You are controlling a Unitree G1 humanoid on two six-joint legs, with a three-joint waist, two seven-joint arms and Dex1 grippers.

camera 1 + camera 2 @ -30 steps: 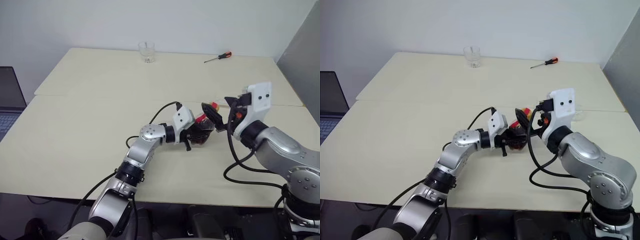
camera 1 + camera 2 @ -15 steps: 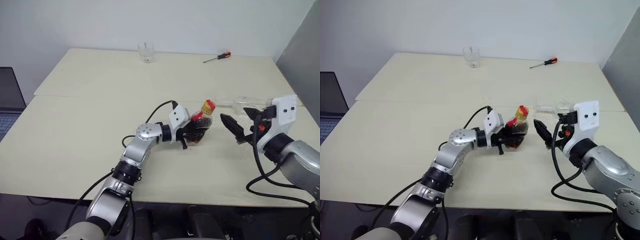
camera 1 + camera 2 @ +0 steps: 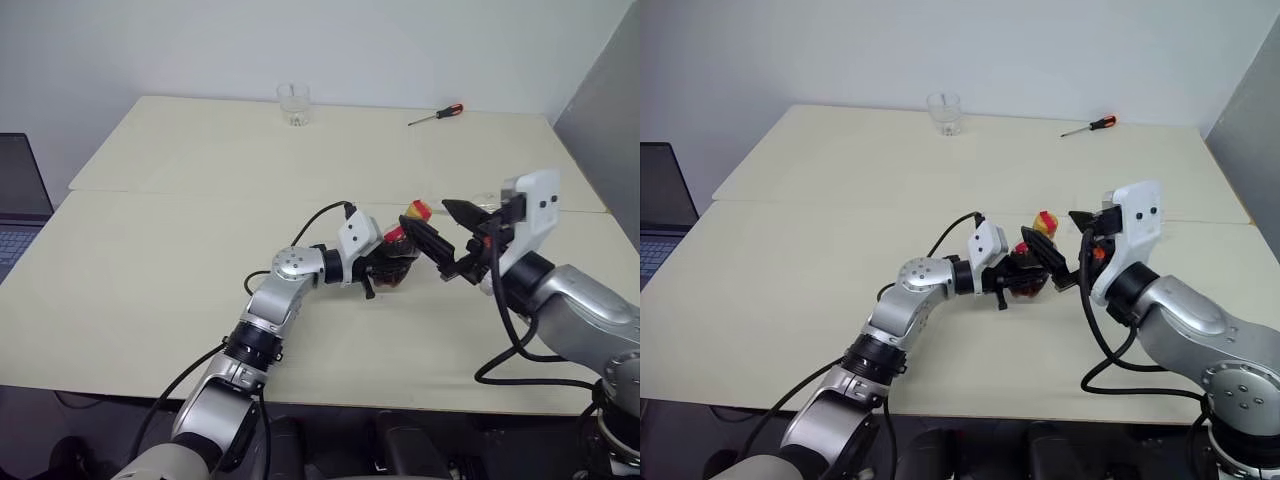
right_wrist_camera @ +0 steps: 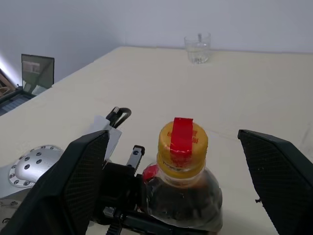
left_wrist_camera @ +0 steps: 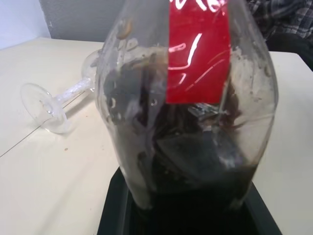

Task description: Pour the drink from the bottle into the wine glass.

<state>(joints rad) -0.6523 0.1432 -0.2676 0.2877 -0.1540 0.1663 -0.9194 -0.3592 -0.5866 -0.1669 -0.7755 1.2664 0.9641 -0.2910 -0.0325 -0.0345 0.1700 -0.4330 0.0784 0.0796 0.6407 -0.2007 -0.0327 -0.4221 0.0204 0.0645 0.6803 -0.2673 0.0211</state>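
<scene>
My left gripper (image 3: 385, 272) is shut on the body of the bottle (image 3: 398, 262), holding it just above the table and leaning slightly to the right. The dark drink (image 5: 195, 166) fills its lower part. The yellow cap (image 4: 182, 142) with a red strip is on. My right gripper (image 3: 428, 214) is open, one black finger on each side of the cap, touching nothing I can see. The wine glass (image 5: 46, 105) lies on its side on the table behind the bottle, mostly hidden by my right hand in the eye views.
A short clear tumbler (image 3: 294, 104) stands at the table's far edge, and a red-handled screwdriver (image 3: 436, 114) lies at the far right. A laptop (image 3: 20, 200) sits off the table's left side. A grey wall panel (image 3: 600, 110) borders the right.
My right gripper swung out to the right, away from the bottle, then came back; its open fingers now flank the cap again. The left gripper and bottle stayed put.
</scene>
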